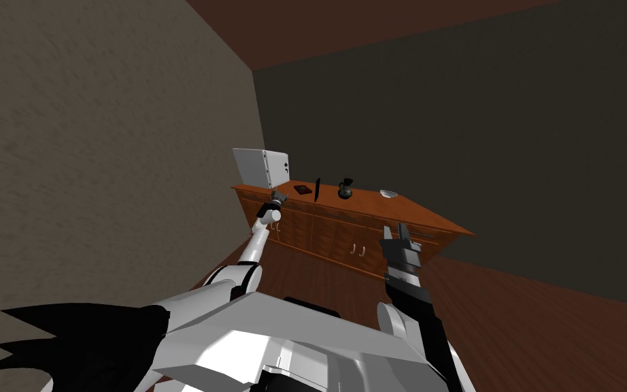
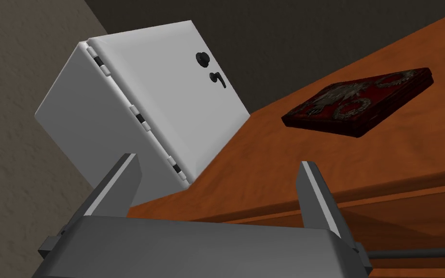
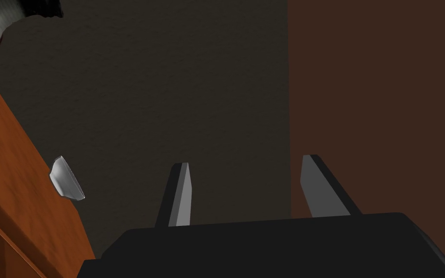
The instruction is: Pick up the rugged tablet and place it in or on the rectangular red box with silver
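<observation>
A thin dark slab, the tablet (image 1: 317,188), stands on edge on the brown sideboard (image 1: 414,211). Just left of it lies the flat dark red box with silver ornament (image 1: 302,189) (image 2: 361,104). My left gripper (image 1: 279,195) (image 2: 221,188) hovers at the sideboard's front edge, open and empty, pointing between the red box and a white hinged case. My right gripper (image 1: 398,235) (image 3: 248,188) is raised in front of the sideboard's right part, open with nothing between its fingers.
A white hinged case with a black knob and handle (image 1: 261,167) (image 2: 159,96) stands at the sideboard's left end by the wall. A dark jug (image 1: 345,189) and a small pale bowl (image 1: 388,194) (image 3: 66,178) sit right of the tablet. Brown floor lies in front.
</observation>
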